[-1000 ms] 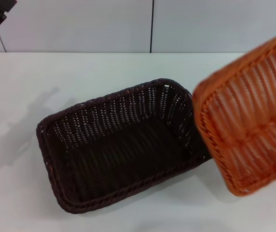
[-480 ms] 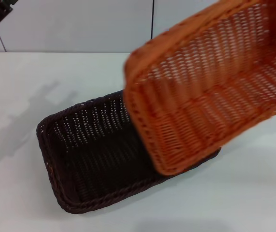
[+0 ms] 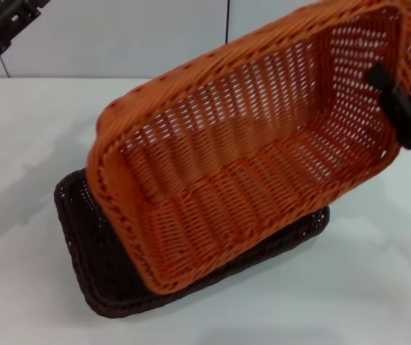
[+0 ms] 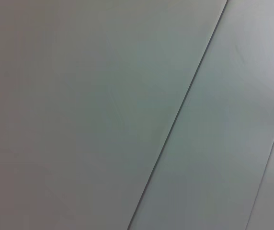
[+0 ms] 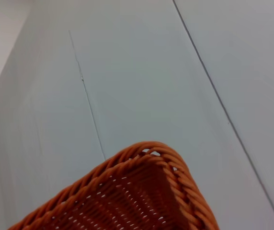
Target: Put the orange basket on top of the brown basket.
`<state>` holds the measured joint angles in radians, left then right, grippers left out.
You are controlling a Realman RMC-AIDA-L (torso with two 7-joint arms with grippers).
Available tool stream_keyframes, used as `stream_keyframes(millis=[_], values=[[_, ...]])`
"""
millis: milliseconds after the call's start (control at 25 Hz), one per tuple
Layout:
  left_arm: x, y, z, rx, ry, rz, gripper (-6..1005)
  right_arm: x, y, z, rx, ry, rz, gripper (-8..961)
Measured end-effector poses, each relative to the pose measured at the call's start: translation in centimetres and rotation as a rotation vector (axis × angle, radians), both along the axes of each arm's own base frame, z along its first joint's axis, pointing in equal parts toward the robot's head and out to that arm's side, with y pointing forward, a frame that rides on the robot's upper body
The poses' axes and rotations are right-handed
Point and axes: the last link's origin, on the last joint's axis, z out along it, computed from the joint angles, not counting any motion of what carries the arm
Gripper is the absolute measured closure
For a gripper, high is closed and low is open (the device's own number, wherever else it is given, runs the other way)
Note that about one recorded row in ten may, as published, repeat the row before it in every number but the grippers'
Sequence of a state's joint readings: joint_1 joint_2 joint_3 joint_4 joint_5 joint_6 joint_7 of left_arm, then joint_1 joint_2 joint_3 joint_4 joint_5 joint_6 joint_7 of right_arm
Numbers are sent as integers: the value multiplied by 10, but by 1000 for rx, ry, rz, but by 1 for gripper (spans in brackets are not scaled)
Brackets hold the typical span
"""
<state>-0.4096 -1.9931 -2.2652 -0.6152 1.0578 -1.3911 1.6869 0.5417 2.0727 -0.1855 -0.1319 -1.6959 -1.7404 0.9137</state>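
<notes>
Above the middle of the white table (image 3: pixel 378 287), the right gripper (image 3: pixel 396 108) holds the orange basket (image 3: pixel 248 151) tilted in the air.

Its dark jaws clamp the basket's short wall on the right side, opening turned toward the camera, lower rim just above or touching the brown basket (image 3: pixel 94 277), which lies on the tabletop and is mostly covered. The left gripper (image 3: pixel 4 25) is raised beyond the far left corner; I cannot tell its jaws. Behind the table stands a pale panelled wall (image 3: pixel 119 39).
</notes>
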Motion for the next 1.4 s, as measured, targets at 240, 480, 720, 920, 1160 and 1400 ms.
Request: stream_keyframes(millis=[240,480,720,920,1160,1400], values=[[6,8,-6,-23,14,-5,139,5,-18,-26,-45,23,-56,770],[13,13,-13,-40,12,-11,139,12,-28,-45,-125,-23,-97,766],[15,13,-16,-50,1,-20,139,13,-30,-60,-202,-91,-96,763],[14,11,-16,-54,-2,-20,139,15,-31,-58,-190,-83,-111,703],[13,10,-17,-55,-4,-18,139,18,-27,-50,-153,-64,-129,586],[12,8,-17,-53,-9,-14,139,25,-20,-21,-23,-45,-125,385]])
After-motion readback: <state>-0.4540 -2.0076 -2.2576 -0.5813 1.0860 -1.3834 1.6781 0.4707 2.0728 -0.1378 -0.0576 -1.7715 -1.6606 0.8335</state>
